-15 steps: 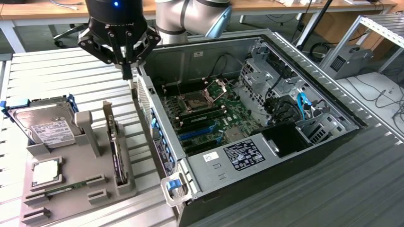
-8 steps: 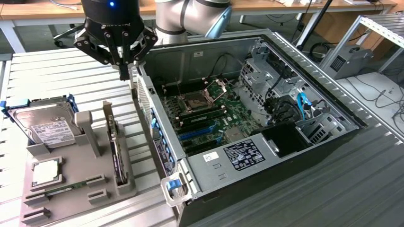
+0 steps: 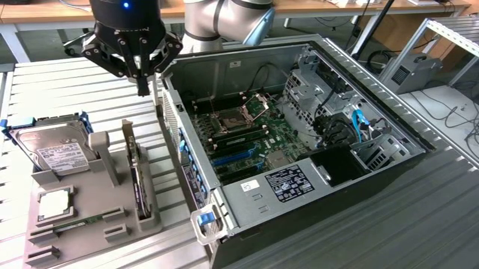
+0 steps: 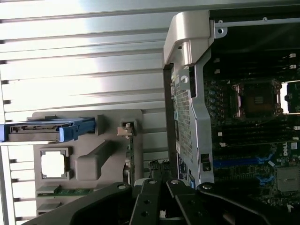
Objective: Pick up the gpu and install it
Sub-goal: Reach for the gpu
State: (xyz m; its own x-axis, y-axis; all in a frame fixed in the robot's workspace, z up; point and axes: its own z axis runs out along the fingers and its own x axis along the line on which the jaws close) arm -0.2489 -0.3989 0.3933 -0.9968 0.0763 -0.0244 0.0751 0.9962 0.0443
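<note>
A slatted metal table holds a grey tray on the exterior view's left and an open case on its right. The gpu stands on edge in the tray, untouched. The gripper hovers above the tray's far side, fingers together and empty. By my judgement, neither pickup nor install is done.

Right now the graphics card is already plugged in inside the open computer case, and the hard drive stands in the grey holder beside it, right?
Not quite. The gpu is not inside the computer case; it stands on edge in the grey holder, next to the hard drive, as the exterior view shows. The hard drive does stand in that holder beside the case.
</note>
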